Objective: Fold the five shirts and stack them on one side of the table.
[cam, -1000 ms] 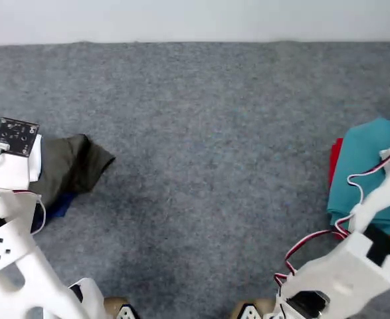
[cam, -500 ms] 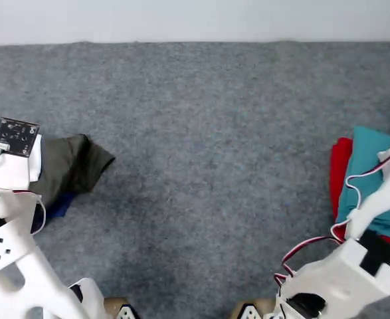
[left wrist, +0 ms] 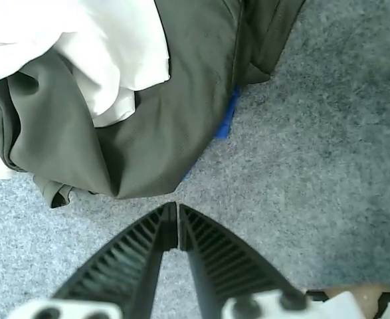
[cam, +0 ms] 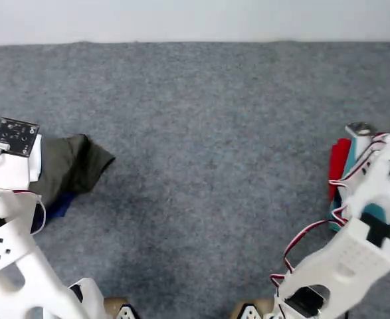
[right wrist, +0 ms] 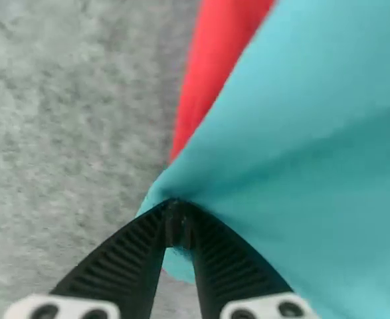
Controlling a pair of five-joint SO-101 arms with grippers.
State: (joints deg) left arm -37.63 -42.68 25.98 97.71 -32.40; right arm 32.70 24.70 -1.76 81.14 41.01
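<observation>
- The left fingers (left wrist: 136, 249) are pressed together, tips touching, with nothing between them.
- They hang over the grey worktop (cam: 214, 133), just beside the near edge of the olive shirt (left wrist: 161, 100) and apart from it.
- I see the olive shirt lying crumpled and unfolded near the left edge of the worktop in the high view.
- A white shirt (left wrist: 108, 60) is bunched on top of the olive one.
- A sliver of a blue shirt (left wrist: 226, 119) pokes out from under the olive shirt's edge onto the worktop.
- The left arm (cam: 12, 266) stands at the lower left of the high view, with its wrist above this heap.
- The right fingers (right wrist: 131, 249) are closed on the edge of the teal shirt (right wrist: 314, 133). Teal cloth shows on either side of the tips, so I record them as pinching a fold at its corner.
- The teal shirt lies on top of the red shirt (right wrist: 214, 73). The red one sticks out past the teal edge, toward the middle of the worktop.
- Both shirts sit at the right edge of the worktop in the high view.
- The right arm (cam: 354, 252) covers much of the teal shirt in the high view, and the red one shows as a narrow strip beside it.
- The visible red edge is straight and smooth. I cannot tell how the rest of it is folded.
- The two heaps are well apart, with grey worktop between them.
</observation>
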